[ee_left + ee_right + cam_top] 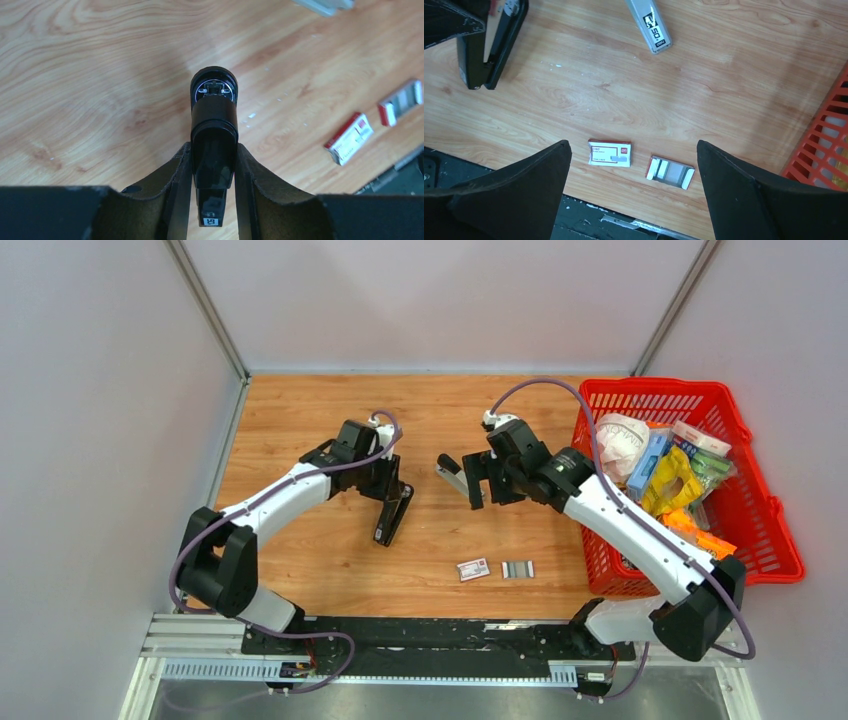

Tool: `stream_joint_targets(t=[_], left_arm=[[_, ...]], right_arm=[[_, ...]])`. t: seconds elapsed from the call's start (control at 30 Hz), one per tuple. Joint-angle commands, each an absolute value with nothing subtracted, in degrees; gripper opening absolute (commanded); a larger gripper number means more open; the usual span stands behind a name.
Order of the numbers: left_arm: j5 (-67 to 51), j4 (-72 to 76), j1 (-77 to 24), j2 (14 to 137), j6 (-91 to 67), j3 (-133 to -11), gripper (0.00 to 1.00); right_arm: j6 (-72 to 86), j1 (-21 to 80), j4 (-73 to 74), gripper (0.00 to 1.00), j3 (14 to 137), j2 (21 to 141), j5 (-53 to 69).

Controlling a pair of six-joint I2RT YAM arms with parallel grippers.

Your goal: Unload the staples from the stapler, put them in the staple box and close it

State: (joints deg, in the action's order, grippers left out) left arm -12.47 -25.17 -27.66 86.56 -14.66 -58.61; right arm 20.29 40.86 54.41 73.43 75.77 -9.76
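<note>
Red basket: stands at the right edge of the counter, crowded with packets, among them a white bag, a blue box, a yellow pouch, a green pack and an orange pack.
Small tray: shallow and open, red-rimmed with white ends, lying near the front edge of the counter, just right of the box.
Staples: silvery-grey ribbed strips lying flat in the tray, in front of the right claw and well apart from the stapler.
Red-and-white box: a small closed carton, flat on the counter beside the tray, not touching it.
Black stapler: tilted, rear end pointing down at the counter left of centre; whether it touches the wood is unclear. Its front end shows a bit of bright metal.
Left claw: clamped on the sides of the black stapler's rear half.
Right claw: fingers spread wide, nothing between them, hovering above the box and tray.
Grey bar: marked "50", lying beyond the right claw near mid-counter.
</note>
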Motion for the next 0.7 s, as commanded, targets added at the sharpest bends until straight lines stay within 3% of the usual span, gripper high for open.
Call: stream_joint_targets(t=[0.0, 0.3, 0.67], left_arm=[[-23.5, -23.9, -27.9, 80.9, -8.7, -59.5, 0.0], [-40.4, -28.7, -30.3, 74.9, -0.8, -61.7, 0.0], [-58.3, -30.6, -31.6, 65.7, 2.2, -61.4, 0.0]], right_arm=[[17.6, 41.1, 53.1, 1.0, 73.8, 70.8, -5.3], [11.0, 41.2, 47.9, 1.0, 74.6, 65.9, 12.7], [5.8, 44.3, 46.6, 0.91, 76.5, 66.8, 29.3]])
